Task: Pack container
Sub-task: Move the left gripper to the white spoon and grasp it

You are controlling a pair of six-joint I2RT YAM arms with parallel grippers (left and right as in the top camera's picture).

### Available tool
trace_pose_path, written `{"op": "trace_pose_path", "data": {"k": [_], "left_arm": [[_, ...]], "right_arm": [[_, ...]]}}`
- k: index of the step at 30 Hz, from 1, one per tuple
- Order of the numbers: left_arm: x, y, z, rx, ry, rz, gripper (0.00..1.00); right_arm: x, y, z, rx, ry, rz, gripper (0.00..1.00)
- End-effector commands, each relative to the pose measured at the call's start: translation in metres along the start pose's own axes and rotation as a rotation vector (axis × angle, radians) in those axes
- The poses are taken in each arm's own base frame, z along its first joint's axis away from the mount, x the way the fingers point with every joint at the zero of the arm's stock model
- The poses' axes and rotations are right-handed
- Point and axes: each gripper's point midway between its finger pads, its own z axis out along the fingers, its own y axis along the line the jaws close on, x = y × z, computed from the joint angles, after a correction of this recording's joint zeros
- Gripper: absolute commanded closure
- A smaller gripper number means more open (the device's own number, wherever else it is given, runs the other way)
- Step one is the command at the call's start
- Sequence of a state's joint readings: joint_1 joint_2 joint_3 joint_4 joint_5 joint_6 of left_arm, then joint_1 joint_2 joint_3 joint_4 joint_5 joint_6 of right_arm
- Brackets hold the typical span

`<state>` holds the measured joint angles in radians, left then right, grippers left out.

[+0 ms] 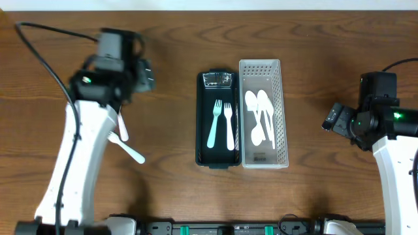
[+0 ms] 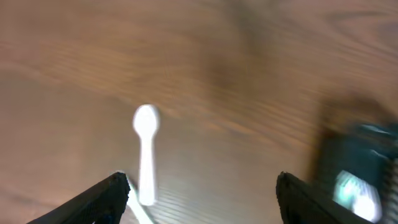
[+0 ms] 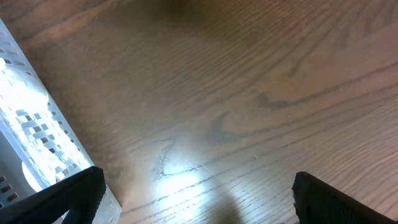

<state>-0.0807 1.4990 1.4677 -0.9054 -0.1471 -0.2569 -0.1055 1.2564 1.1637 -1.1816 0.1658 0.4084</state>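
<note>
Overhead only: forks in dark tray, spoons in pale basket. Wrist views: left fingers, right fingers spread apart, empty.

A brown wooden table with wavy grain is spreading across the whole view, reflecting soft light.

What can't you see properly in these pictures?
- Overhead: a white spoon on the table is partly hidden under the left arm.
- Left wrist: the dark tray is blurred and cut by the right edge.
- Right wrist: the white basket is cut by the left edge.
</note>
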Motion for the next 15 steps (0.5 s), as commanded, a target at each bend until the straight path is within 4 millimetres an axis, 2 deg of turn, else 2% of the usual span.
{"op": "trace_pose_path", "data": {"k": [1,9,15], "left_arm": [[0.002,0.032,0.036,-0.064,0.077,-0.012,0.20],[0.022,0.067,0.123,-0.008,0.267,-0.119,0.20],[0.048,0.075,0.167,0.032,0.379,-0.071,0.20]], "right_arm": [[0.001,-0.001,0.001,0.001,0.002,-0.009,0.01],[0.001,-0.001,0.001,0.001,0.003,-0.016,0.01],[0.000,-0.001,0.001,-0.001,-0.001,-0.016,0.01]]}}
